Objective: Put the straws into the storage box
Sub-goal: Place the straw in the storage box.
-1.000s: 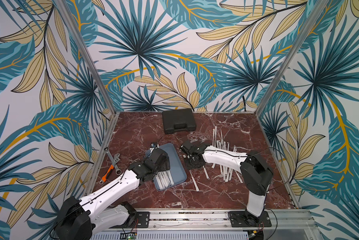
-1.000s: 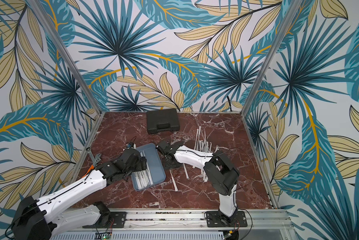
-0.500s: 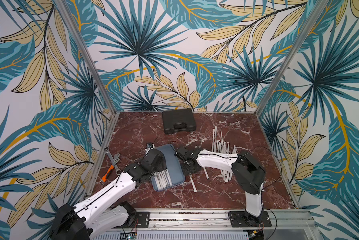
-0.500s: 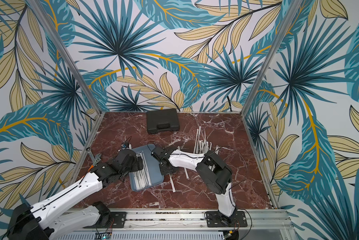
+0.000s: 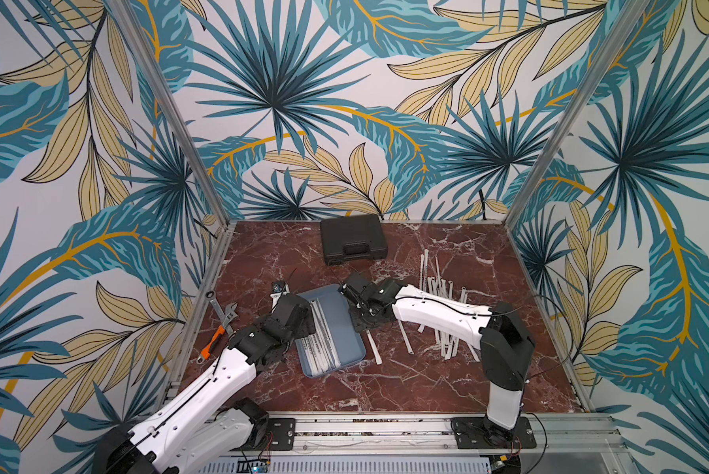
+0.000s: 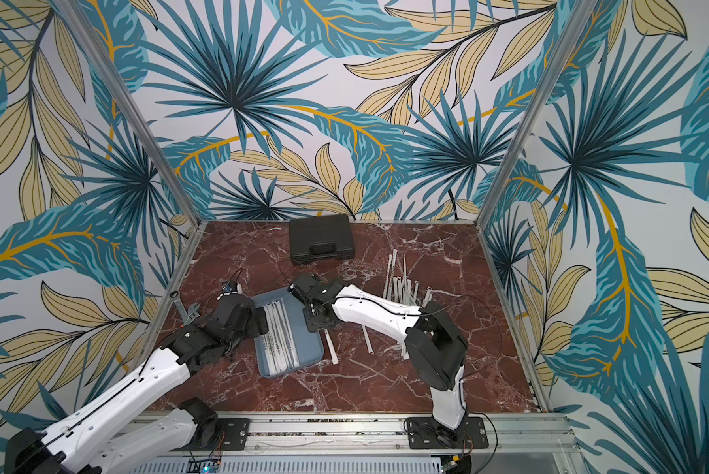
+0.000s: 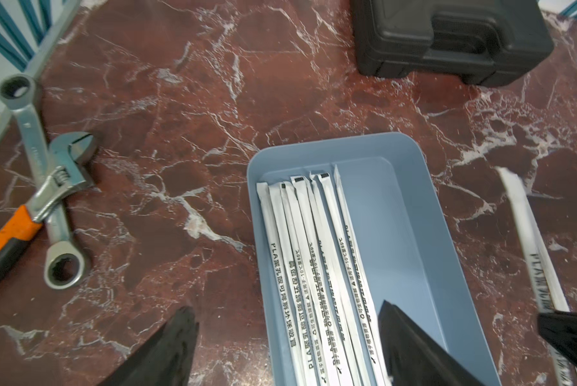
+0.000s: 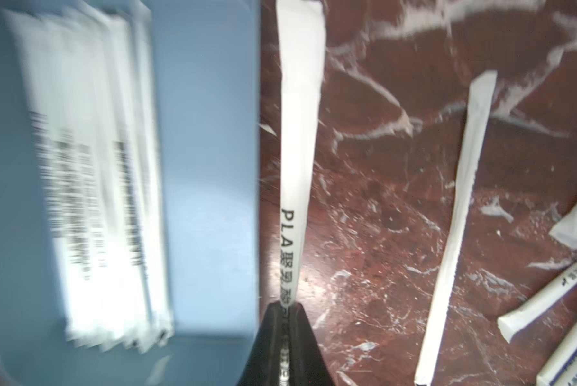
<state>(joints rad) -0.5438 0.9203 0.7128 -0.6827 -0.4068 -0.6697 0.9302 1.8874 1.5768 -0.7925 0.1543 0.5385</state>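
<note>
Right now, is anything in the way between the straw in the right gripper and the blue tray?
Nothing visible. The right gripper is shut on a straw just beside the blue-grey tray, and the half of the tray next to it is bare. The left gripper hangs open over the other side, above the straws inside.

My left gripper [image 7: 286, 305] hovers low, jaws spread wide; my right gripper [image 8: 287, 305], arm stretched inward, is pinched tight.

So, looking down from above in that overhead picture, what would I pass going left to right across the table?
Wrenches → storage box → one straw alongside it → another lone straw → loose pile of straws.
</note>
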